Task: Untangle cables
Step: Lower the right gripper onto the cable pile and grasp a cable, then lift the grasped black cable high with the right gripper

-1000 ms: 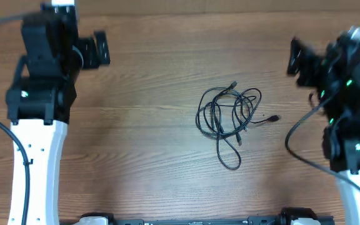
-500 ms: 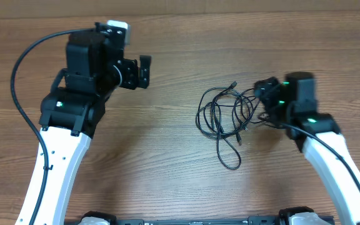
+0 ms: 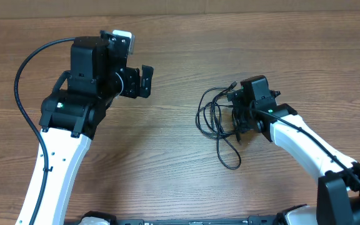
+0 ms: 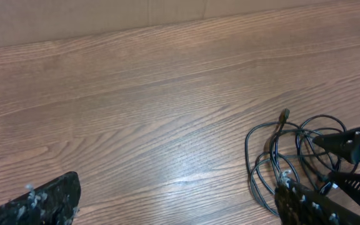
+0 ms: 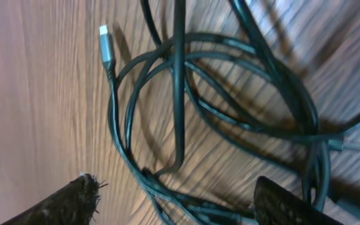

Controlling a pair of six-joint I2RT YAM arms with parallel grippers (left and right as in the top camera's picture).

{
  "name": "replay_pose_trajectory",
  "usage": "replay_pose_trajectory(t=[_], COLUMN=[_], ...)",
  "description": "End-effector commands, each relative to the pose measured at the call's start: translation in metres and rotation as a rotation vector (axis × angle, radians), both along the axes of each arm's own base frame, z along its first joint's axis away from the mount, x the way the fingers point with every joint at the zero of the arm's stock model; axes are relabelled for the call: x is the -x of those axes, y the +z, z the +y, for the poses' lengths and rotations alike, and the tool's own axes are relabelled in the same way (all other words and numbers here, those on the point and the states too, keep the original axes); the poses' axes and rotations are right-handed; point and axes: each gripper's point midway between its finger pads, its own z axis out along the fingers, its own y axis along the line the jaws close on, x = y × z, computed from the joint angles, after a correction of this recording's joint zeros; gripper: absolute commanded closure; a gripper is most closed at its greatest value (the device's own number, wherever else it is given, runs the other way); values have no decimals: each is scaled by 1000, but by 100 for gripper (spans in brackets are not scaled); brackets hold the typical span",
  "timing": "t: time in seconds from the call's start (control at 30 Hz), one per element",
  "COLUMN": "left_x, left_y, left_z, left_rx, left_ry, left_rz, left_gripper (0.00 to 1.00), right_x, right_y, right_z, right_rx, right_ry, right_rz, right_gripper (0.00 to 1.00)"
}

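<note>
**Tangled thin black cables [image 3: 219, 122] lie on the brown wood-grain surface [image 3: 167, 169], with the right gripper [image 3: 237, 115] set at their right side.**

The tangle is found right of the surface's middle. One loop trails toward the near edge, and a small plug tip points away at the far side. The right gripper's jaws are spread wide. Several crossed loops and a silver-tipped plug are seen between them in the wrist view; whether any strand is touched cannot be told. The left gripper [image 3: 145, 81] is held well apart to the left, its jaws spread, with bare wood showing between them.
</note>
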Motion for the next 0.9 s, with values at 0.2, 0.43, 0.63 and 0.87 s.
replay_pose_trajectory(t=[0.2,0.43,0.63,0.87], left_x=[15,20,20,20], left_y=[7,12,12,12], left_z=[-1,0,0,0], left_rx=[-17,-16,-13,-14], left_ry=[-34,-36,-34,-33], left_rz=[1,-12,-8,-7], left_gripper=[2,2,2,1], right_x=[-12,-21,-61,-43], right_y=[-9,-42,60,299], right_z=[-32,-21,10,21], right_rx=[264,241,214,353], right_ry=[80,139,325,614], right_rz=[-47,-19,-259,-613], right_gripper=[14,96,96,96])
